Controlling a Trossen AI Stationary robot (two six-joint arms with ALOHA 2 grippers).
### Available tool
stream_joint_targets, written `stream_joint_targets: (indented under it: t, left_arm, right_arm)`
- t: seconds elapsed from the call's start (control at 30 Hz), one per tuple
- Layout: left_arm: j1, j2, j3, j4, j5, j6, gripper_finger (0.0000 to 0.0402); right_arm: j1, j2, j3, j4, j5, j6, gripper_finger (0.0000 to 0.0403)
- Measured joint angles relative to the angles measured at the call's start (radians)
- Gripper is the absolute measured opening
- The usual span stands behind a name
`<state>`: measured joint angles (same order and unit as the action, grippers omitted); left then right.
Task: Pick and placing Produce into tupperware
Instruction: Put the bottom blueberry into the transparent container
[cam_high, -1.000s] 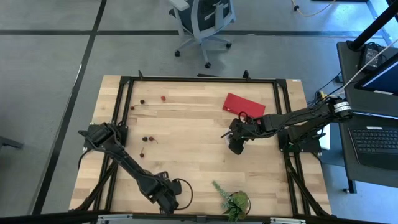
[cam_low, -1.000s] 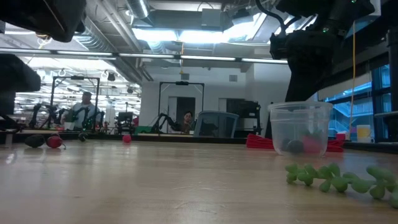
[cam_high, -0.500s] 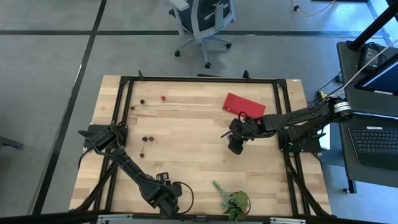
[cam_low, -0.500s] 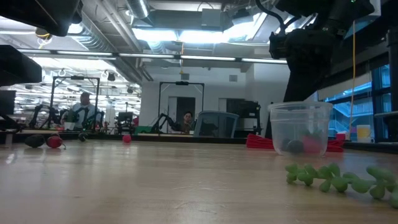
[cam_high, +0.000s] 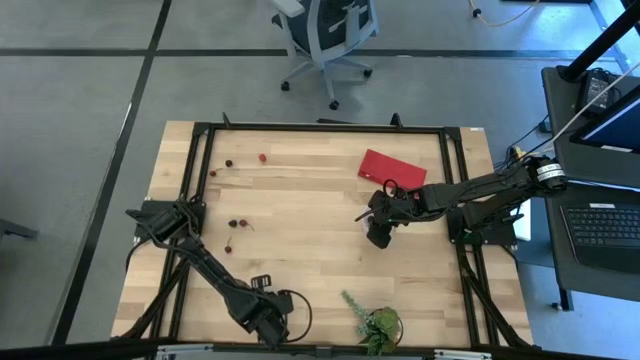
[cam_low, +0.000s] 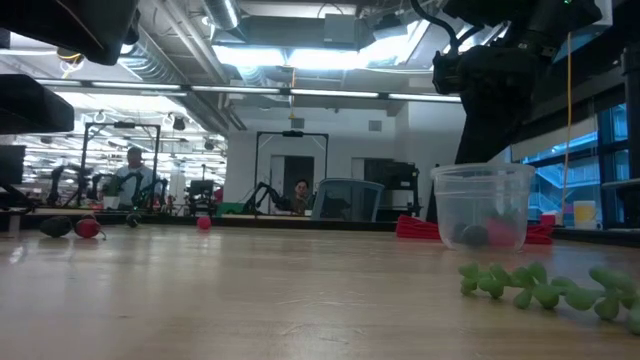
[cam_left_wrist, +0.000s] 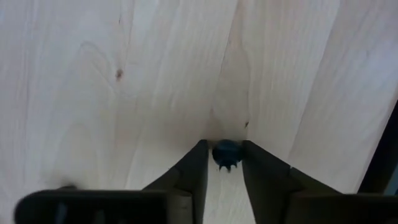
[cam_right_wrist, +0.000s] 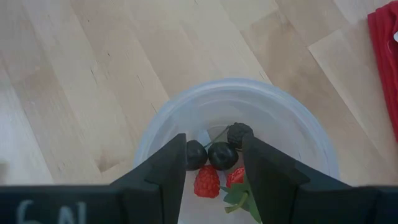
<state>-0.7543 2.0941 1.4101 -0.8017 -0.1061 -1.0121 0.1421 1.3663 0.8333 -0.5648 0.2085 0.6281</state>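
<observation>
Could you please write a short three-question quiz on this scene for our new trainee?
1. True or false: the clear tupperware is empty.
2. What sits between the fingers of the left gripper?
A. a small dark berry
B. a strawberry
C. the green plant
3. Fill in: the right gripper hangs directly above the ____.

Key:
1. False: several dark and red fruits lie in it.
2. A: the small dark berry is between the fingers, near the front edge of the table.
3. tupperware.
</observation>
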Motion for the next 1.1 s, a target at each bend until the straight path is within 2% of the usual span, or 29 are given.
stream_joint_targets:
  t: [0.23, 0.5, 0.63, 0.87, 0.97, 1.1]
  left_arm:
    - [0.007, 0.000, 0.000, 0.006, 0.001, 0.007, 0.0041]
    - [0.007, -0.035, -0.005, -0.008, -0.061, 0.035, 0.0039]
    - [0.028, -0.079, -0.017, -0.078, -0.164, 0.062, 0.0037]
    - [0.075, -0.127, -0.012, -0.172, -0.294, 0.147, 0.0042]
    - [0.102, -0.143, -0.008, -0.235, -0.386, 0.191, 0.0039]
    - [0.141, -0.173, -0.009, -0.282, -0.515, 0.263, 0.0043]
  right_arm:
    - [0.000, 0.000, 0.000, 0.000, 0.000, 0.000, 0.0158]
    - [0.000, 0.000, 0.000, 0.008, -0.001, 0.085, 0.0158]
    - [0.000, -0.003, 0.019, 0.009, -0.002, 0.095, 0.0158]
    - [0.000, -0.004, 0.122, 0.034, -0.003, -0.002, 0.0158]
    - [0.000, -0.004, 0.151, 0.052, -0.004, -0.033, 0.0158]
    - [-0.003, -0.003, 0.155, 0.138, -0.078, -0.078, 0.0158]
